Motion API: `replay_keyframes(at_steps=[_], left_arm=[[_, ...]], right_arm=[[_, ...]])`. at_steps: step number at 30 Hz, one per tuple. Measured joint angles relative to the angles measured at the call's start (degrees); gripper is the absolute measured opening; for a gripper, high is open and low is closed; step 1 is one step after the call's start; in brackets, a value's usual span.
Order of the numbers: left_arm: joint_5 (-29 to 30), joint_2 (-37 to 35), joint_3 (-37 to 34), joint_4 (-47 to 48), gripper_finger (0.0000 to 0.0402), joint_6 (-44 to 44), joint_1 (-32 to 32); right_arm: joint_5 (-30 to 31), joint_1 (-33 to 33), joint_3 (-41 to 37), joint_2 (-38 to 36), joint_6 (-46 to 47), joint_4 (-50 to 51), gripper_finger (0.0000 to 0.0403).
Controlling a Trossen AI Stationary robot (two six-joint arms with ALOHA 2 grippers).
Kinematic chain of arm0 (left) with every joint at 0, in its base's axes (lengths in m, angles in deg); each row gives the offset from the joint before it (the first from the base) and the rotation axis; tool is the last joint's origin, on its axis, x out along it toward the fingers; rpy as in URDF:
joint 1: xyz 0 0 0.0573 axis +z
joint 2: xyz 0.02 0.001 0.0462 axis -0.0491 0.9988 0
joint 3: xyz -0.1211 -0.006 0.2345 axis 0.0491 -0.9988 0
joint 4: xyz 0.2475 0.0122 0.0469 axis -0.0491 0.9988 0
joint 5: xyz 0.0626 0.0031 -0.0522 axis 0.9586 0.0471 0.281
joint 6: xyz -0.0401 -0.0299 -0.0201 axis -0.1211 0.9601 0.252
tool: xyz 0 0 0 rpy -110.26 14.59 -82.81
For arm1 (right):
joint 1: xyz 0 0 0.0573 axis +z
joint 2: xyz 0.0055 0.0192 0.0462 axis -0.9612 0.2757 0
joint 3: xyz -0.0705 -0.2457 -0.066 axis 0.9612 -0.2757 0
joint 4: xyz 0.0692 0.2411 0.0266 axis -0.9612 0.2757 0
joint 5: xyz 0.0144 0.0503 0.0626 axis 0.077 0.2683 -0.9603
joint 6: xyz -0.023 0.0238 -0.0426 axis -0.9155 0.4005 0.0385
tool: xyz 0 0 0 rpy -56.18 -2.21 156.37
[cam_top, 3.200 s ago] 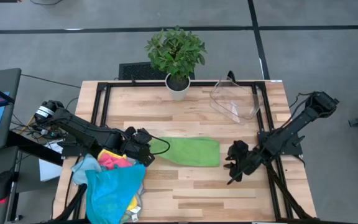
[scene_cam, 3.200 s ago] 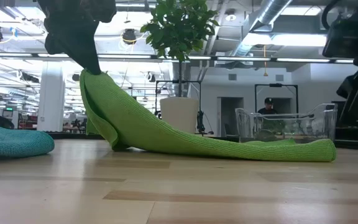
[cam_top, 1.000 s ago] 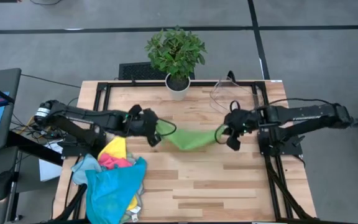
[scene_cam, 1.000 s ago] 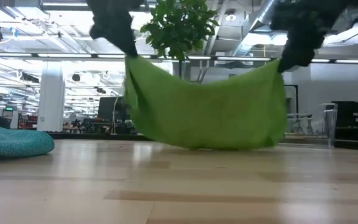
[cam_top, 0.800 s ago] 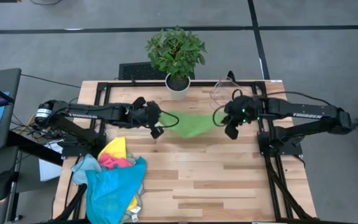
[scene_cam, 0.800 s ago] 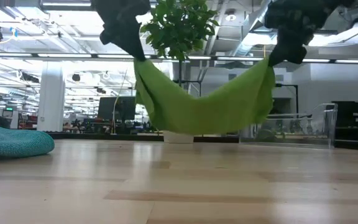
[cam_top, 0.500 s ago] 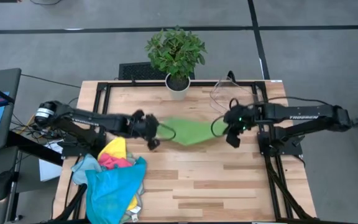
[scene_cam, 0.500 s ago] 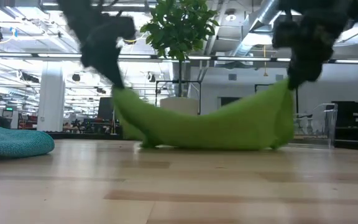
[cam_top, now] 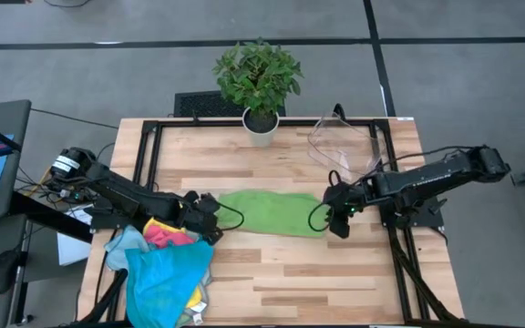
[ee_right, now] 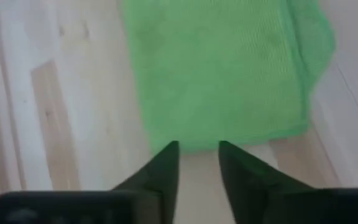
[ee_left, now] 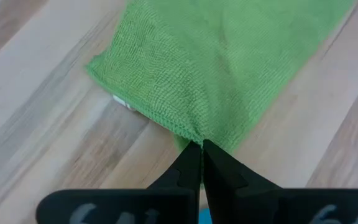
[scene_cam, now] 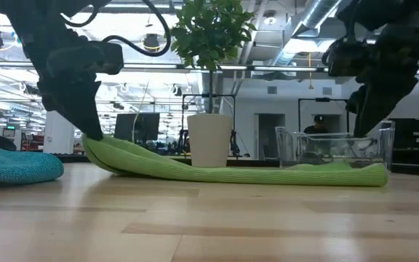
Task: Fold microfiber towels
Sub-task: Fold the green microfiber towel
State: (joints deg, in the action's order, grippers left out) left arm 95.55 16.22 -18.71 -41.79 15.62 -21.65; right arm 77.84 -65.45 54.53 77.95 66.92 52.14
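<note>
Wooden bench (cam_top: pixel 281 273) carries a green towel (cam_top: pixel 272 212) lying flat mid-way, folded long. Left pincer (ee_left: pixel 201 149) is clamped on its near corner; right pincer (ee_right: pixel 197 149) stands apart just off the far edge, holding nothing. If the left lifts alone, I'd expect the fold to drag askew. A heap of other towels (cam_top: pixel 167 264) sits beside; how many layers the fold has is hard to make out.

A pale wooden worktop (cam_top: pixel 281 273) on a black frame stands on a grey floor (cam_top: pixel 481 73) crossed by dark lines. Beyond it, an open hall shows white columns (scene_cam: pixel 58 109), exposed ceiling ducts (scene_cam: pixel 311 14), strip lights and a distant person (scene_cam: pixel 313 124).
</note>
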Motion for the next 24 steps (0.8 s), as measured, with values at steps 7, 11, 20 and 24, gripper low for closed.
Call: replay_keyframes(at_steps=[7,11,20,24], left_arm=[[0.3,0.0,0.0,0.3,0.0000,-0.1,0.2],[0.7,0.0,0.0,0.4,0.0000,-0.6,0.2],[0.7,0.0,0.0,0.7,0.0000,-2.4,0.2],[0.9,0.0,0.0,0.8,0.0000,-2.5,0.2]], right_arm=[[7.5,10.5,-2.6,-2.0,6.6,0.1,0.0205],[16.3,12.1,-5.8,-1.2,13.8,-4.5,0.0199],[12.7,-1.1,-5.9,-0.8,9.6,-5.0,0.0211],[10.6,-4.3,-5.9,2.5,5.3,-6.5,0.0211]])
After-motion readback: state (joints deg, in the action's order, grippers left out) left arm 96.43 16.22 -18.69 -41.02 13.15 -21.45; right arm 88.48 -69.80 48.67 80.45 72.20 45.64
